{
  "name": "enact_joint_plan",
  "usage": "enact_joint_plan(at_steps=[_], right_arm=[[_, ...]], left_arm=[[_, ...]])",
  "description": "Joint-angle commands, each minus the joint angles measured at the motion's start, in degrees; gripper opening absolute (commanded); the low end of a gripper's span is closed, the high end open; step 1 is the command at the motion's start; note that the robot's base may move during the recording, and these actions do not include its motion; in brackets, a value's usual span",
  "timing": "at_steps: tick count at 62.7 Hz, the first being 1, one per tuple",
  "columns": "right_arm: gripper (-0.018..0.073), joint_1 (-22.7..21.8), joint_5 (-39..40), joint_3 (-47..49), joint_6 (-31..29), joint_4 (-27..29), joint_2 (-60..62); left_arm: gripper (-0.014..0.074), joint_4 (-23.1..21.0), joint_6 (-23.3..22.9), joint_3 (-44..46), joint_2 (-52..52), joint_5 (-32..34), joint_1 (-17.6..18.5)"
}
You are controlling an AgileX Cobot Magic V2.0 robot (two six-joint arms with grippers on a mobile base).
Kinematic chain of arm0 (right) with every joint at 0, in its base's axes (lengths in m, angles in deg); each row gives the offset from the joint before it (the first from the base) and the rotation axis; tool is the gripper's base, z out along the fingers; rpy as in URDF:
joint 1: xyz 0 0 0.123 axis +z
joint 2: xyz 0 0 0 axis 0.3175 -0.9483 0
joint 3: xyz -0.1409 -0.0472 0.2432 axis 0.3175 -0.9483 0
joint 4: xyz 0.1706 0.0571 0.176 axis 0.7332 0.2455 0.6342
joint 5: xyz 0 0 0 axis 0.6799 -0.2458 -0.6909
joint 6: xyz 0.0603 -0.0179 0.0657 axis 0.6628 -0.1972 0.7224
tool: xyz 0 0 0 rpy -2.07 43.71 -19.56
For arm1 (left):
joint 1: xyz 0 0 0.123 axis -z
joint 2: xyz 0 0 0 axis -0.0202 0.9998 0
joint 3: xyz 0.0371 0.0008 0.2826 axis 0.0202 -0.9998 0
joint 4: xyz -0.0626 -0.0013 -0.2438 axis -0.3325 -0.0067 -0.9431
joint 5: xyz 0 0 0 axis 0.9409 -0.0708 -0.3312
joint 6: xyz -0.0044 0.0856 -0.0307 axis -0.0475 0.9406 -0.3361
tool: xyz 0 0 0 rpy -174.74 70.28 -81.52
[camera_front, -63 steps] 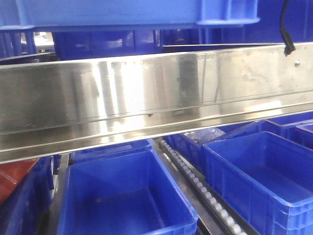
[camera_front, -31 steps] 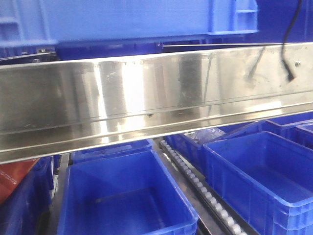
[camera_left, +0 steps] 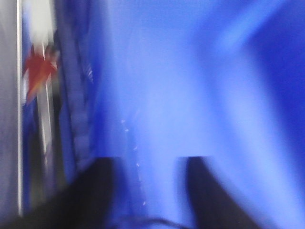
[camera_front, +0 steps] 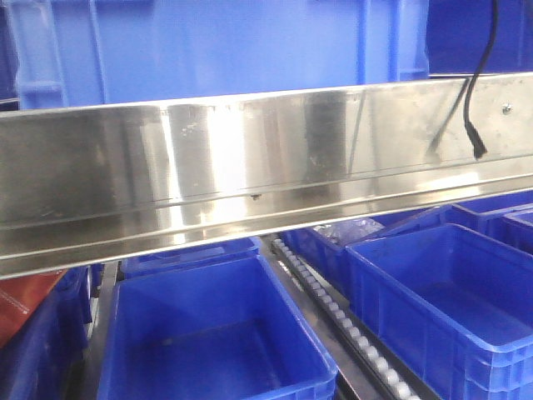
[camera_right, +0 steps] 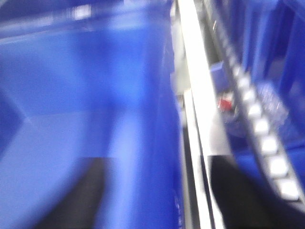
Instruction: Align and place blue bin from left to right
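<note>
Jaws: the left gripper (camera_left: 147, 163) shows two dark fingers apart with blue plastic between them. The right gripper (camera_right: 157, 162) has one finger over the bin's inside and the other out over a bright metal strip (camera_right: 198, 109), so it straddles a wall. Both wrist views are smeared, so I can't tell if either is actually clamped.

The blue bin (camera_front: 225, 50) fills the top of the front view, above and behind the steel rail (camera_front: 250, 167). Its bottom edge is hidden by the rail, so I can't tell if it's seated or hanging.

Handling, my read:
- Hard moulded crate, stiff, won't flex under a pinch.
- What shows of its inside looks empty, so probably light but bulky, and it'll yaw if one arm leads.
- Flat walls look slick. The thick rim is the place to hold, ideally near the corner ribs on opposite sides.
- Keep it level; the rim will likely slip through the pads if it tips.

Around it:
- A black cable (camera_front: 475, 108) dangles in front of the rail at right, near the bin's corner. Possible snag.
- Below the rail sit two smaller bins (camera_front: 216, 333) (camera_front: 450, 300) with a roller track (camera_front: 350, 325) between them.
</note>
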Motion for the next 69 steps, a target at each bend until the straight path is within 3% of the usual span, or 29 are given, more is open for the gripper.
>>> enact_joint_plan(at_steps=[1, 5, 14, 22, 30, 34, 37, 42, 49, 69], right_arm=[[0.0487, -0.3, 1.7, 0.5, -0.8, -0.8, 1.2], [0.0497, -0.3, 1.4, 0.5, -0.8, -0.8, 2.0], [0.0449, -0.3, -0.2, 0.5, -0.8, -0.8, 4.7], [0.0263, -0.3, -3.6, 0.5, -0.8, -0.8, 8.8], [0.0025, -0.3, -7.4, 0.5, -0.8, -0.8, 12.7], [-0.0085, -0.3, -9.6, 0.5, -0.8, -1.0, 14.6], [-0.0087, -0.3, -11.2, 0.4, -0.8, -1.9, 15.6], [-0.0078, -0.3, -12.3, -1.1, -0.8, -3.9, 18.2], [-0.0078, -0.3, -10.5, -6.8, -1.7, -5.5, 23.7], [-0.0078, -0.3, 5.1, -38.3, -4.3, -5.5, 47.4]], left_arm=[[0.0551, -0.4, 0.3, 0.5, -0.7, 1.3, 0.5], [0.0617, -0.7, 0.3, 0.7, -0.9, 1.3, 0.5], [0.0602, -0.8, 1.0, 0.7, -3.7, -0.1, 0.5], [0.0540, -0.8, 2.6, 0.7, -7.6, -1.6, 0.5], [0.0298, -0.8, 6.7, 0.7, -12.1, -3.3, 0.5], [0.0095, -0.8, 9.5, 0.6, -14.4, -5.0, 0.5], [-0.0051, -0.8, 12.2, 0.6, -16.2, -6.7, 0.5], [0.0033, -0.4, 15.3, 0.3, -18.8, -9.7, 0.5], [0.0013, -0.1, 18.1, -3.0, -23.4, -9.7, 0.5], [0.0015, 0.0, 19.1, -26.6, -43.5, 6.0, 0.5]])
